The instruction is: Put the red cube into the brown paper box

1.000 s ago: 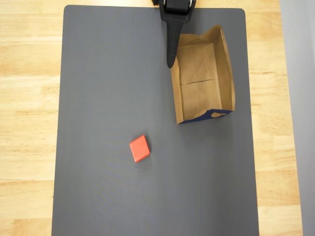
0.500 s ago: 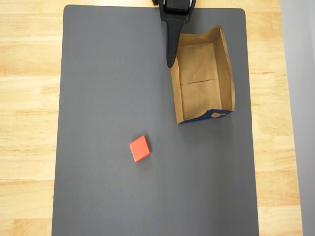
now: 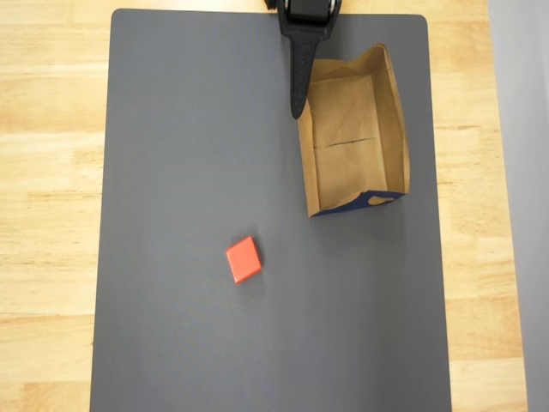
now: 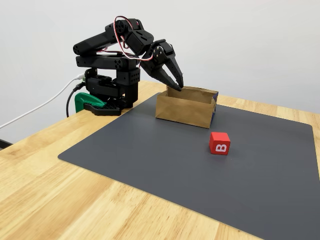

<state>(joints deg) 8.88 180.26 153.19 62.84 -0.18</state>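
Gripper (image 4: pixel 176 82) black, pointing down, tips above the rim of the brown paper box (image 4: pixel 186 107) at its end nearest the arm base. Jaws part-open: narrow gap visible betw. the fingers in fixed view, nothing held. In overhead view the gripper (image 3: pixel 297 107) lies along the box's (image 3: pixel 353 129) left wall, tip just beside it. Red cube (image 4: pixel 219 143) sits on grey mat (image 4: pixel 150 155), well apart from jaws, beyond the box's blue-edged far end; white letter "B" on one face. Overhead: cube (image 3: pixel 244 259) below-left of box. Mat lies on wood table (image 3: pixel 51 172).
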